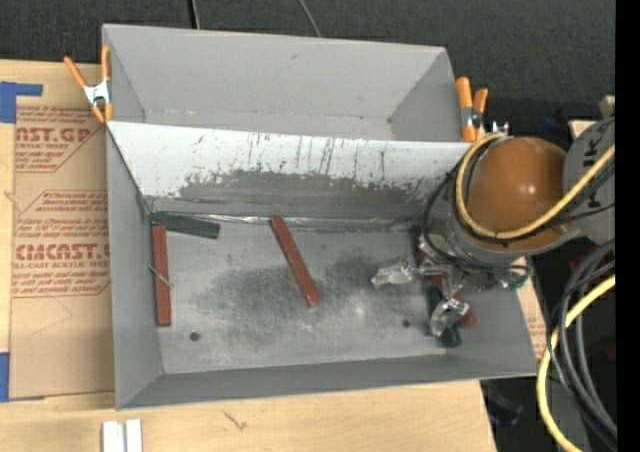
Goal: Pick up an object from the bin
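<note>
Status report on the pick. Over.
Gripper low at bin right side. Nearest: dark green and red-brown pieces, right at its fingers. Brown stick mid-floor, apart from it. Far left: second brown stick, dark strip.

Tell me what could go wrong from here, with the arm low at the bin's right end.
The gripper sits low near the bin's right wall; a sideways move might scrape it. The dark green and red-brown pieces lie right at the gripper's fingers, so a grasp here could miss them or nudge them away.

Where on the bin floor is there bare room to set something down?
Free: the floor between the left brown stick and the slanted brown stick, plus the front strip below them. Crowded: the right end, under the tool.
</note>
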